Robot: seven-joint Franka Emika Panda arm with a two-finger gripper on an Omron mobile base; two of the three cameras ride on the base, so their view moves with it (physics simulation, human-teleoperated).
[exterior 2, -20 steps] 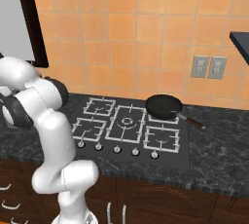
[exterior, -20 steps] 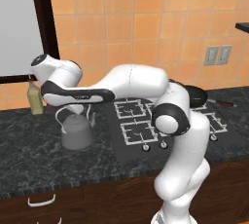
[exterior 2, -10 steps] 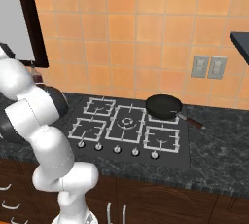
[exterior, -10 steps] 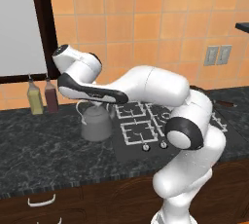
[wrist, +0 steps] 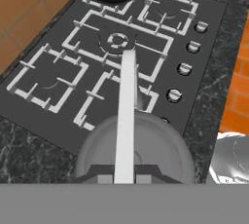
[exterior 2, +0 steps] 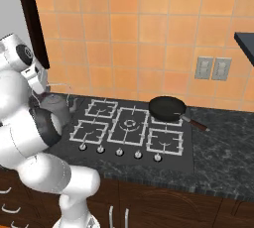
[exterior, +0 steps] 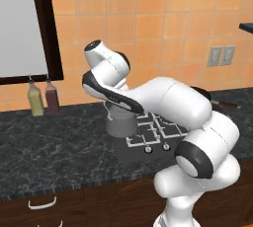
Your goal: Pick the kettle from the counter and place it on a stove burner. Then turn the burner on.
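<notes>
Since a second ago we have carried the kettle point(exterior: 120, 123) rightward along the counter point(exterior: 59, 147), away from the two bottles point(exterior: 43, 97) by the wall, and it now hangs at the left edge of the cooktop point(exterior 2: 129, 133). In the right base view the kettle point(exterior 2: 53, 107) sits just left of the near-left grate, its spout toward the burners. From the hand view we look down on its lid point(wrist: 136, 152), with the wire handle point(wrist: 126, 116) running up the middle between our fingers. Our gripper point(wrist: 125, 178) seems to be clamped on that handle, though the fingertips are mostly cut off at the bottom edge. Ahead lies the stove burner point(wrist: 117, 40) with its round rings, and beyond it the black frying pan point(exterior 2: 168, 108) on the far-right grate.
</notes>
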